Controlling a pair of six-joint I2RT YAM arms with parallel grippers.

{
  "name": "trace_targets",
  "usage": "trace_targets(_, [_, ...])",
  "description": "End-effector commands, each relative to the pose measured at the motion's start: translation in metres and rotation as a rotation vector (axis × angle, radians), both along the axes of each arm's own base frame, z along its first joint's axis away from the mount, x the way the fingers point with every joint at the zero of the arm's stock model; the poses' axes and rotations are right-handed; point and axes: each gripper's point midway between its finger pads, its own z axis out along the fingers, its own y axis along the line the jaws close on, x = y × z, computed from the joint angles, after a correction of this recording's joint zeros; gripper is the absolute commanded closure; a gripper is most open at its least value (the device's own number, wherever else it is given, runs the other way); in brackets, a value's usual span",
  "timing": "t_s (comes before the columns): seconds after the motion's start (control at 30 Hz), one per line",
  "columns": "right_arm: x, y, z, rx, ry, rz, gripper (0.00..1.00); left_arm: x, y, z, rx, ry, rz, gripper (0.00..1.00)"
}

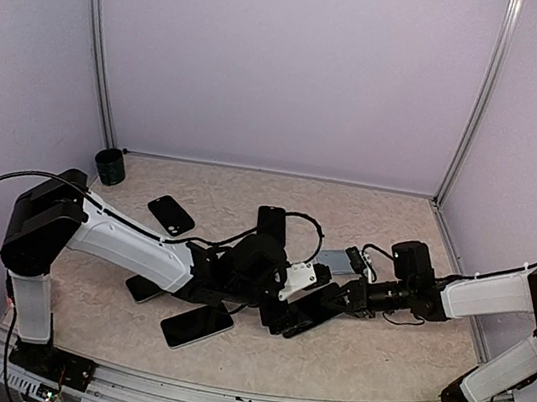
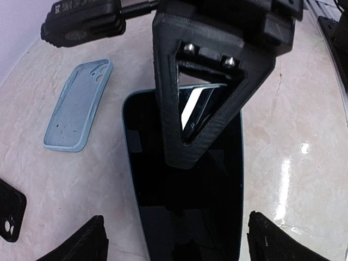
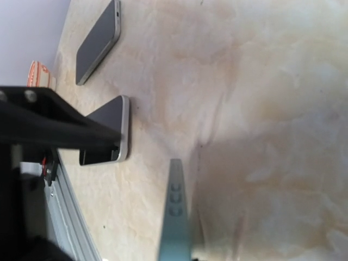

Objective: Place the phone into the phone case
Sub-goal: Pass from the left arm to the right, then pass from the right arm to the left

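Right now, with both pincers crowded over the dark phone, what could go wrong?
The right pincer sits at the far end of the phone, straight ahead of the open left pincer; moving either could knock them together. A hold on that end alone might let the phone tip or slip. The blue case lies apart, so a loose carry could fall short.

The phone [image 2: 185, 206] is held up at a tilt by the right pincer, above the middle of the worktop, its glossy black screen dark inside a thin teal rim. The pale blue phone case [image 2: 79, 106] lies open side up just beyond its far side, not touching it, with its camera cut-out toward the right.
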Motion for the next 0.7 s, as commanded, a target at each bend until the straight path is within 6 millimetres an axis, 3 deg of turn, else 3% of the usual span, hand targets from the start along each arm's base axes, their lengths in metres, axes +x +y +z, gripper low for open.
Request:
trace_targets(0.0, [0.003,0.006,0.019,0.039,-0.058,0.025,1.0,0.001,-0.001,0.034,-0.1,-0.03,0.011,0.09])
trace_targets(0.1, [0.006,0.008,0.031,0.054,-0.09,0.029,1.0,0.005,0.003,0.041,-0.131,-0.009,0.032,0.02])
trace_targets(0.47, [0.019,0.004,0.096,0.121,-0.312,-0.002,1.0,0.033,0.027,0.104,-0.425,0.194,0.202,0.01])
trace_targets(0.67, [0.018,-0.002,0.12,0.139,-0.415,-0.016,1.0,0.023,0.043,0.149,-0.618,0.313,0.083,0.01])
